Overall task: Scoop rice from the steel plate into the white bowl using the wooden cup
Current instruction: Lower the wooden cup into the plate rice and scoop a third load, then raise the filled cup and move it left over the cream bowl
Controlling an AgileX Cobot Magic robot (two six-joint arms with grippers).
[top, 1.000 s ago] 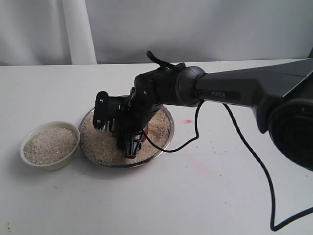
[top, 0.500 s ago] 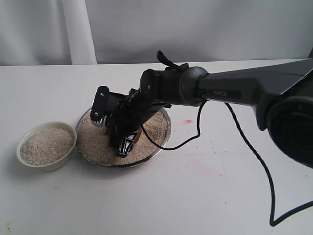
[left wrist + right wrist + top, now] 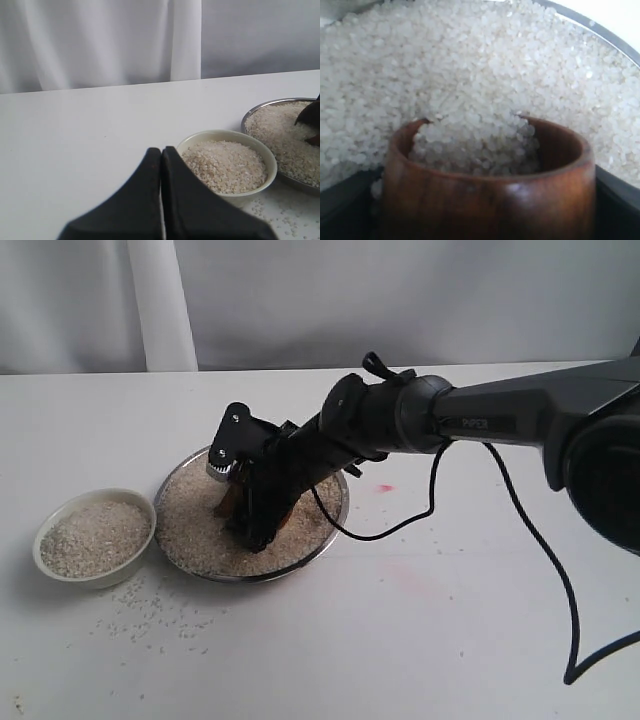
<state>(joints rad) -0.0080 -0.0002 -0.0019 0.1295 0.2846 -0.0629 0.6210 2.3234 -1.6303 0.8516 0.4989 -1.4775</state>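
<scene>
In the exterior view the cup point(image 3: 228, 502) was mostly hidden behind the right gripper point(image 3: 257, 525), with only slivers of brown showing. The right wrist view cut off its base and showed the fingers point(image 3: 342, 210) as dark corners on either side, clamped on it. The cup lay tipped mouth-first into the rice point(image 3: 470, 60) on the plate point(image 3: 343, 502), partly filled. The right arm reached in from the right, its wrist bent down. The left gripper point(image 3: 161, 152), pressed together and empty, hung near the rice-filled bowl point(image 3: 200, 136). Loose grains point(image 3: 140, 612) dotted the table point(image 3: 400, 640).
</scene>
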